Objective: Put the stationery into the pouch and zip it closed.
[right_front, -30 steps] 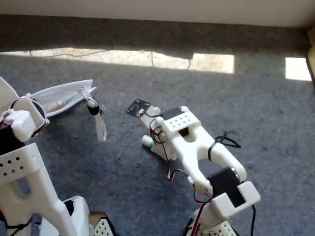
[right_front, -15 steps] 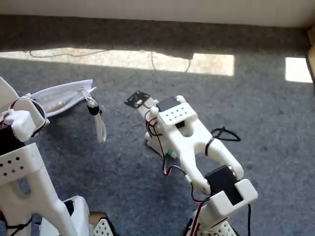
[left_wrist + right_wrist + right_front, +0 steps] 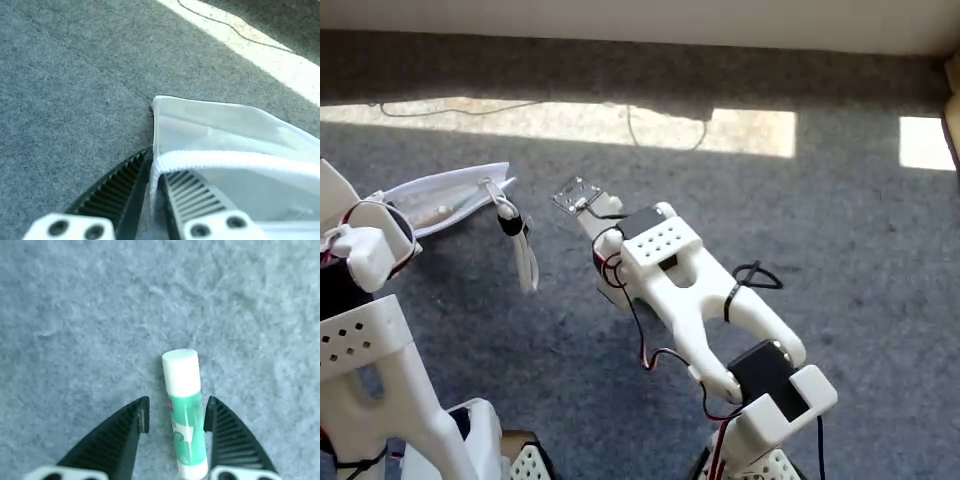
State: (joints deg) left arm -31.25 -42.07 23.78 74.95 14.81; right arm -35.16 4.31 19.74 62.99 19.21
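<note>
The pouch is held up over the grey worktop at its far left, a white, see-through bag. One end is at the left arm and the other points toward the middle. Something pale shows through its side, too faint to name. A white strap with a black bead trails from that middle-facing end toward the near edge.

The left pincer is clamped on the pouch. The white hem of the bag's edge is nipped between the two ribbed fingers, with almost no gap between them. The rest of the bag spreads away above the worktop.

The right arm stretches from the near right toward the middle, well apart from the pouch. Its pincer stands partly open, pointing down at the worktop. A glue stick (white cap, green body) lies flat between the two fingers, its cap pointing out past the tips. The stick sits closer to one finger than the other. Whether it touches that finger cannot be told, and the fingers have not closed on it.

A band of sunlight crosses the far side of the worktop, and a thin cable lies on it.
</note>
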